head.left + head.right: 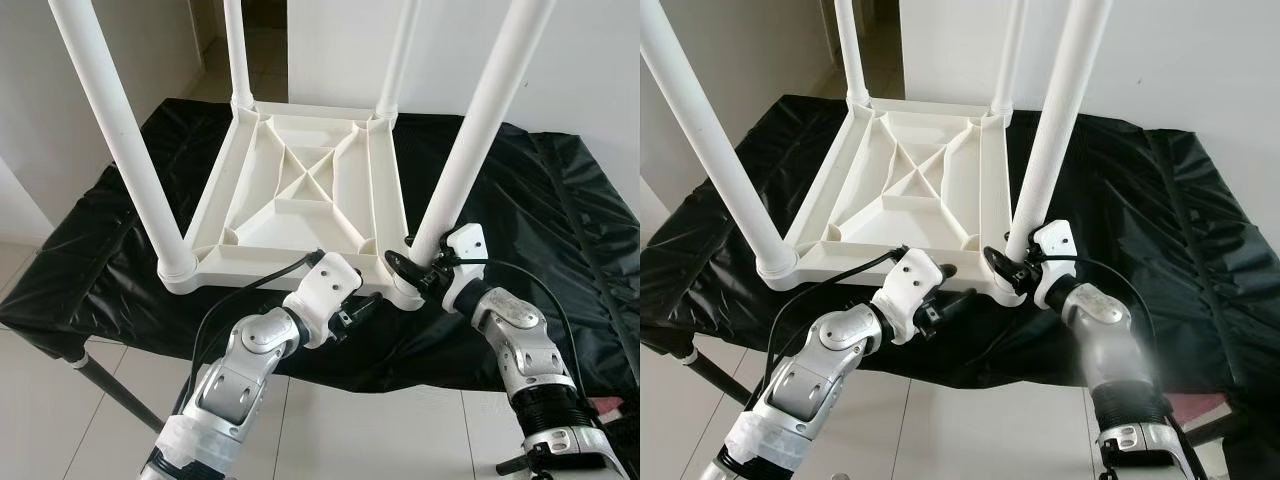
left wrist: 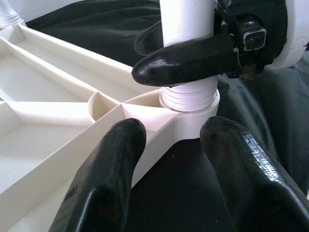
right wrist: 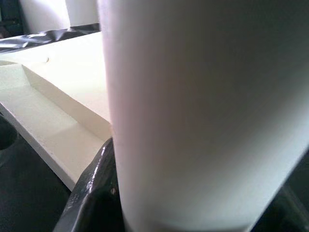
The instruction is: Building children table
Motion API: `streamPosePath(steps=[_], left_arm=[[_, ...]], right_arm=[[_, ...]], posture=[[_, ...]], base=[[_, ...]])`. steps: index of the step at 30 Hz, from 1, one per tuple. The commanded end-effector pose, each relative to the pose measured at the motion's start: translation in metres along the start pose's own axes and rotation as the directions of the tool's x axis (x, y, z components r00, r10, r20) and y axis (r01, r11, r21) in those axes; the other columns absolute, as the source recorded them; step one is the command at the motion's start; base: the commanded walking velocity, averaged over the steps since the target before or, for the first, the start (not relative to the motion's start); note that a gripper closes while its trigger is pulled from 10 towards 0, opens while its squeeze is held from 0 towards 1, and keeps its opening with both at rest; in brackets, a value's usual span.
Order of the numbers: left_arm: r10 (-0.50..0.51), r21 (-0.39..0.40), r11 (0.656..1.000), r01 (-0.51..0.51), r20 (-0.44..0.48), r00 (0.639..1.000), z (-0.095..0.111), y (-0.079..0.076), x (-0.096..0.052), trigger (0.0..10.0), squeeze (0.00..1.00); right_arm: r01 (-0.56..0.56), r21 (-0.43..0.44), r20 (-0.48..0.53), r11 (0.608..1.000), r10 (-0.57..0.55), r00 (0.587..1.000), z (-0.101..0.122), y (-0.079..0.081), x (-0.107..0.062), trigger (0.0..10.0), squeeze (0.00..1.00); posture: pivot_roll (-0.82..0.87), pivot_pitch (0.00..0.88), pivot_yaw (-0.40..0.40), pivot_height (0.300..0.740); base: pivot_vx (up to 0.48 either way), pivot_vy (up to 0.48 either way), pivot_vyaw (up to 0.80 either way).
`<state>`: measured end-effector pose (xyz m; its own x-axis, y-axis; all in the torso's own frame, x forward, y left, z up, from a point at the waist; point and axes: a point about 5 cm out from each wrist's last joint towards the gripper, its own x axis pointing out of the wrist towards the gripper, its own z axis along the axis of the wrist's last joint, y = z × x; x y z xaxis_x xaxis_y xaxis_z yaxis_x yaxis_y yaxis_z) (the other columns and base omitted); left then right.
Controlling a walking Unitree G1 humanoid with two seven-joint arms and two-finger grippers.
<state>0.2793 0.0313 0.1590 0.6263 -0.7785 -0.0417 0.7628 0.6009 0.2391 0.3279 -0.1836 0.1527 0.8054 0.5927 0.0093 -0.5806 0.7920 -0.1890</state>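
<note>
I've got the white children's table (image 1: 300, 190) upside down on the black-covered surface (image 1: 560, 200), all four legs pointing up. My right gripper (image 1: 418, 270) is clenched around the near right leg (image 1: 470, 150) at its base, just above the threaded collar where it meets the corner socket (image 2: 188, 104); in the left wrist view one black finger (image 2: 188, 60) wraps across the front of the leg. The right wrist view is mostly blurred white leg, with a dark finger edge (image 3: 91, 193) against it. My left gripper (image 1: 355, 310) sits just beside that same corner, at the tabletop's near edge, fingers spread and holding nothing. The near left leg (image 1: 120, 140) stands in its own corner socket, and the two far legs are seated at the back corners.
</note>
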Motion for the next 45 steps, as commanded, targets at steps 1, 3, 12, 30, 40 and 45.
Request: streamPosePath(steps=[1,3,12,30,40,45], left_arm=[[0.043,0.009,0.999,-0.043,0.006,0.999,0.001,0.002,0.000,10.0,0.00],[0.039,0.006,0.999,-0.040,0.007,0.999,0.000,0.001,0.000,10.0,0.00],[0.026,0.005,1.000,-0.026,0.008,1.000,0.000,-0.001,0.000,10.0,0.00],[0.019,0.004,1.000,-0.019,-0.004,1.000,-0.003,-0.004,-0.001,10.0,0.00],[0.026,0.001,1.000,-0.026,-0.008,1.000,-0.003,-0.004,-0.004,10.0,0.00],[0.023,0.001,1.000,-0.023,-0.010,1.000,-0.003,-0.004,-0.004,10.0,0.00]], right_arm=[[-0.028,-0.010,-0.020,1.000,0.028,0.999,-0.006,0.002,-0.002,0.0,0.00],[-0.026,-0.011,-0.021,1.000,0.025,0.999,-0.007,0.002,-0.003,0.0,0.00],[0.098,-0.006,-0.038,0.995,-0.098,0.994,-0.011,0.000,-0.007,10.0,0.00],[0.581,0.082,-0.126,0.810,-0.570,0.812,-0.008,0.042,-0.013,10.0,0.00],[0.681,0.181,-0.159,0.710,-0.662,0.732,-0.007,0.066,-0.007,10.0,0.00],[0.714,0.163,-0.171,0.681,-0.693,0.701,-0.002,0.063,-0.013,10.0,1.00]], posture=[[-0.04,0.054,-0.009,0.740],[-0.04,0.053,-0.006,0.740],[-0.04,0.053,-0.006,0.740],[-0.04,0.058,-0.004,0.740],[-0.03,0.060,-0.002,0.740],[-0.04,0.067,0.001,0.740]], base=[[0.000,0.000,0.00],[0.000,0.000,0.00],[0.000,0.000,0.00],[0.000,0.000,0.00],[0.000,0.000,0.00],[0.000,0.000,0.00]])
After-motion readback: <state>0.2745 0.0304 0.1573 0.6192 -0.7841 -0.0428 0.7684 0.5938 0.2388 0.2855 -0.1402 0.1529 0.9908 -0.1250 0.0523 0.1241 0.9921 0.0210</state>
